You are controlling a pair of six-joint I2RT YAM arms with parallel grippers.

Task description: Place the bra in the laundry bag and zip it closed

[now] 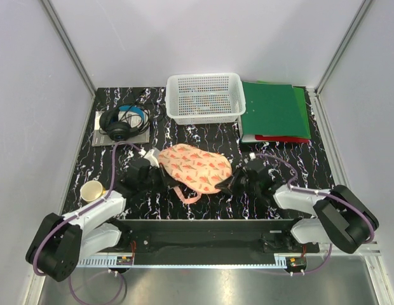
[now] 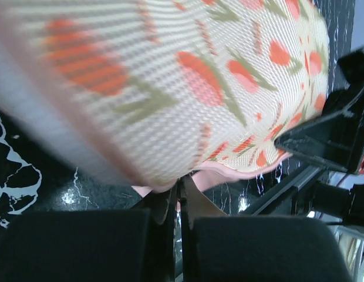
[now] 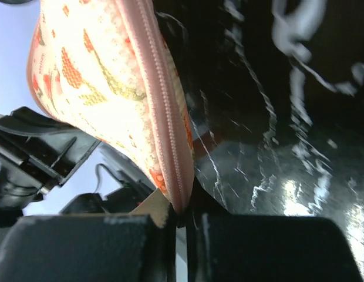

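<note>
Within right gripper (image 3: 181,216), laundry bag (image 3: 105,100) edge, pinched

The surface (image 1: 203,136) is black, veined with white like marble; a white mesh basket (image 1: 203,116) stands at 12 o'clock; a stack of green folders (image 1: 273,109) lies at 1 o'clock, just beside the basket, with 1 red folder (image 1: 283,138) showing under its near edge; a grey pad (image 1: 98,136) at 10 o'clock carries black headphones (image 1: 122,122); 1 pale yellow cup (image 1: 92,190) stands upright at 8 o'clock; the laundry bag (image 1: 196,166) lies at the centre, printed side up.
</note>
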